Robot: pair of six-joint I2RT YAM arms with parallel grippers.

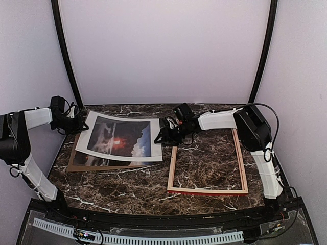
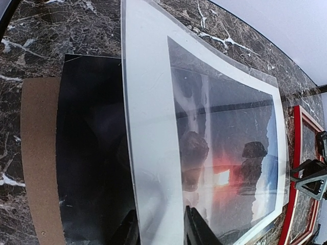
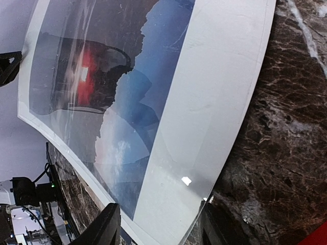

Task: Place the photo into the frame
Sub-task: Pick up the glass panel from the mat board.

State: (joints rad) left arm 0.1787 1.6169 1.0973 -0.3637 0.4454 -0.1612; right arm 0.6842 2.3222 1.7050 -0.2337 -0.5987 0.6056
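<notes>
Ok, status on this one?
Left hand pinching photo by its edge, bowed up. Right hand straddles opposite edge, grip unclear. Frame empty, nothing lying in it.

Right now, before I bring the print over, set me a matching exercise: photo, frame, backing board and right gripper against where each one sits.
Things:
1. the photo
2. the frame
3. the backing board
4. the right gripper

Places or states:
A. lying flat on the right of the table, marble showing through it
B. at the left, partly under a bowed sheet
C. fingers either side of the print's right edge
D. bowed and raised off the table

Pairs: 1-D, 2-A, 3-B, 4-C.
</notes>
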